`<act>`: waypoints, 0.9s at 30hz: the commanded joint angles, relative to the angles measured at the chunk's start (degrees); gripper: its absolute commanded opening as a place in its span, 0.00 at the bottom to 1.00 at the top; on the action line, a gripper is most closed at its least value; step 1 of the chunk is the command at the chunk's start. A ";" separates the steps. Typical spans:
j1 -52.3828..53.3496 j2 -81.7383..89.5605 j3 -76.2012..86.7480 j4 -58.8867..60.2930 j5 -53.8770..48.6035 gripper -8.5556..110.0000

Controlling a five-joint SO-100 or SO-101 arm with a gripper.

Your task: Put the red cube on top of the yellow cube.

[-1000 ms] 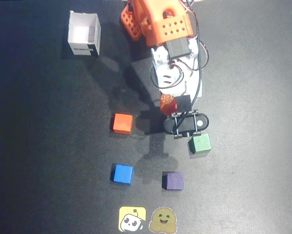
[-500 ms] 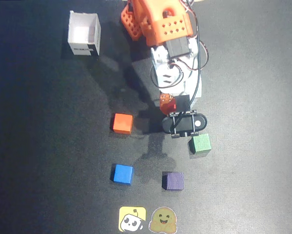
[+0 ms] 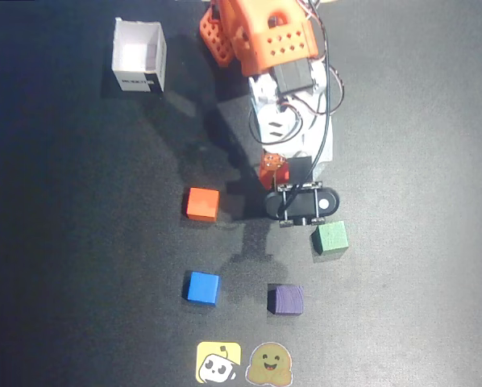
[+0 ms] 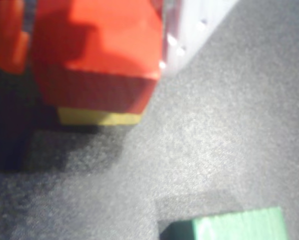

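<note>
In the wrist view you are seeing the red cube (image 4: 97,60) filling the upper left, sitting between an orange finger (image 4: 7,35) at its left and a white finger (image 4: 199,22) at its right; the gripper (image 4: 99,30) has let go of it; a strip of the yellow cube (image 4: 97,117) is showing directly under its lower edge, though whether they are touching cannot be told; in the overhead view both cubes are lying hidden beneath the arm (image 3: 281,89); the green cube (image 3: 330,238) is resting on the dark mat (image 3: 80,266), just beside the wrist.
</note>
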 commanded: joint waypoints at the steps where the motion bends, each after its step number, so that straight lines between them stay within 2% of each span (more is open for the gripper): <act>1: -0.35 2.02 -1.41 -1.14 1.67 0.24; 19: 0.26 4.83 -3.25 -5.89 3.87 0.26; 27: 3.60 5.45 -7.38 -4.57 -6.33 0.22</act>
